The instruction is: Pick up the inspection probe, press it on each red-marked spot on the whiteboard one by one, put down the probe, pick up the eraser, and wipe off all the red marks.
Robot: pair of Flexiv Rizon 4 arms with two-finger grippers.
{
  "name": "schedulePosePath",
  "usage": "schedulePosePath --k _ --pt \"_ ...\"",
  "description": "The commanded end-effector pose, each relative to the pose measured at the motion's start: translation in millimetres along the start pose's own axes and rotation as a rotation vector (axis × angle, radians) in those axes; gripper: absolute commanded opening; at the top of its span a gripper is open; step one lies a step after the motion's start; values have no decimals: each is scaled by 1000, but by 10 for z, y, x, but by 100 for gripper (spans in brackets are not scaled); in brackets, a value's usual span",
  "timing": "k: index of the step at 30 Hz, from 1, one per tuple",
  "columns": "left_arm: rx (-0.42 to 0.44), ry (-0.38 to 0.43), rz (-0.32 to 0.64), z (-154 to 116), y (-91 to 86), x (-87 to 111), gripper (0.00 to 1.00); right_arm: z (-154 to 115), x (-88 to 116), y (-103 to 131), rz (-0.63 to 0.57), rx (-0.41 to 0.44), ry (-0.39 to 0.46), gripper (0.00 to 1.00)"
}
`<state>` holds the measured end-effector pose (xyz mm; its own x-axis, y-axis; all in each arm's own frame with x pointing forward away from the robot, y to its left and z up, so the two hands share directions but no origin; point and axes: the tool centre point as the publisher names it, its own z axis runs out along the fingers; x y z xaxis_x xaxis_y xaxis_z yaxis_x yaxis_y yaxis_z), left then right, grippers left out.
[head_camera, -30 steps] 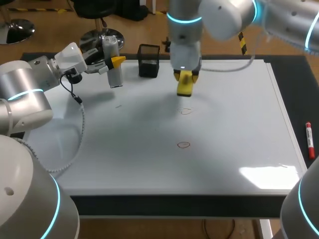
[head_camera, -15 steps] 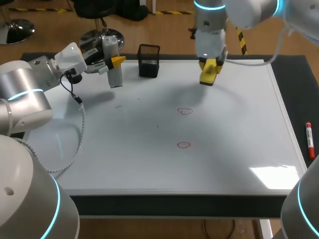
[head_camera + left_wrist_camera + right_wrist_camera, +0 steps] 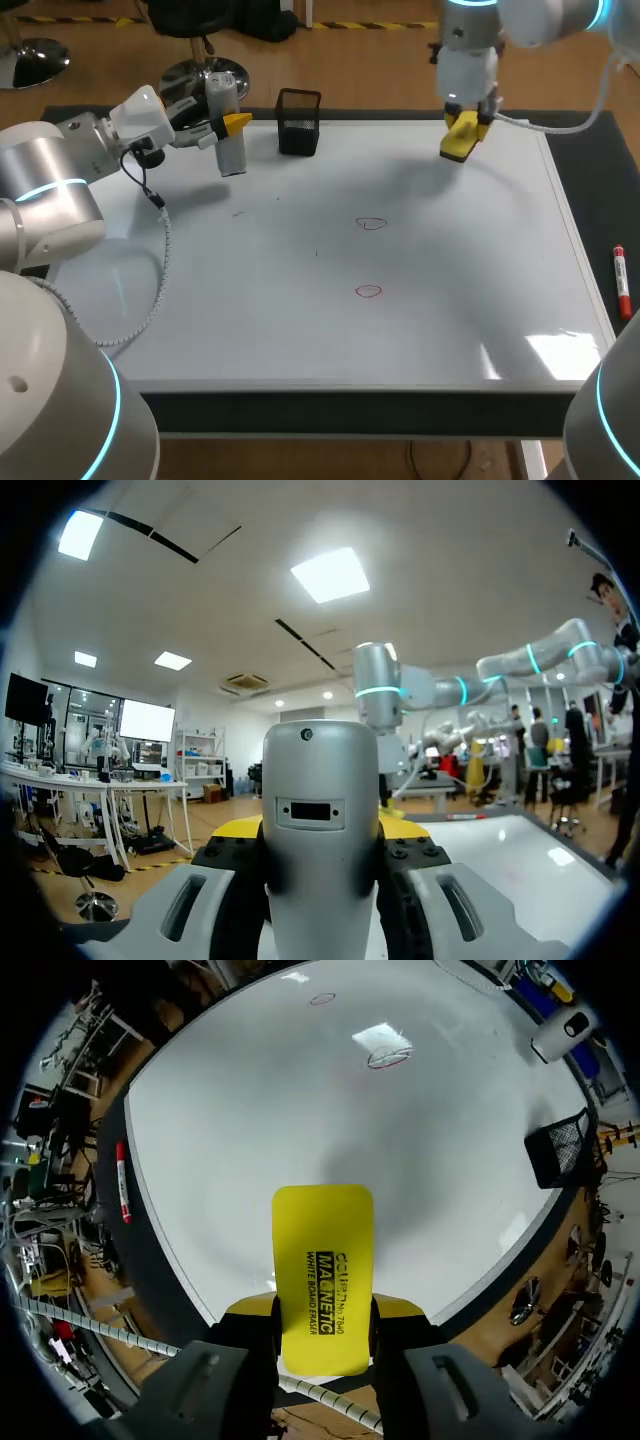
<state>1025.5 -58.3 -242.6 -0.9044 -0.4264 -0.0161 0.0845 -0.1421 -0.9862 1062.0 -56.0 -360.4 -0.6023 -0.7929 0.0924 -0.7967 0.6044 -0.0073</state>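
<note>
My right gripper (image 3: 463, 135) hangs over the whiteboard's (image 3: 300, 320) far right part, shut on the yellow eraser (image 3: 459, 140). In the right wrist view the eraser (image 3: 322, 1275) stands out between the fingers, above the board (image 3: 300, 1110). Two red marks lie mid-board, one (image 3: 372, 224) farther and one (image 3: 369, 292) nearer; the right wrist view shows both red marks (image 3: 390, 1057) (image 3: 322, 1000) well ahead of the eraser. My left gripper (image 3: 228, 128) is at the far left edge, shut on the grey inspection probe (image 3: 226, 128), held upright off the board. The probe (image 3: 320, 830) fills the left wrist view between the fingers.
A black mesh holder (image 3: 299, 122) stands at the board's far edge, between the two grippers. A red marker pen (image 3: 621, 282) lies on the dark mat right of the board. A grey cable (image 3: 160, 260) loops from my left arm over the board's left side.
My right arm has carried the eraser from above the farther red mark back and to the right, toward the far right corner. The left arm and probe have not moved.
</note>
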Motion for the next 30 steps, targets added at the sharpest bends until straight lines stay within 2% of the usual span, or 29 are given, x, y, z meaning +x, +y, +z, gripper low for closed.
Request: schedulePosePath --k 1,16,30 --pt "3 -1 1 4 -2 0 0 21 142 -137 16 -12 -12 0" --pt "3 -1 1 4 -2 0 0 87 582 -424 109 -29 -10 0" --pt "3 -1 1 4 -2 0 0 100 702 -486 130 -29 -22 0"
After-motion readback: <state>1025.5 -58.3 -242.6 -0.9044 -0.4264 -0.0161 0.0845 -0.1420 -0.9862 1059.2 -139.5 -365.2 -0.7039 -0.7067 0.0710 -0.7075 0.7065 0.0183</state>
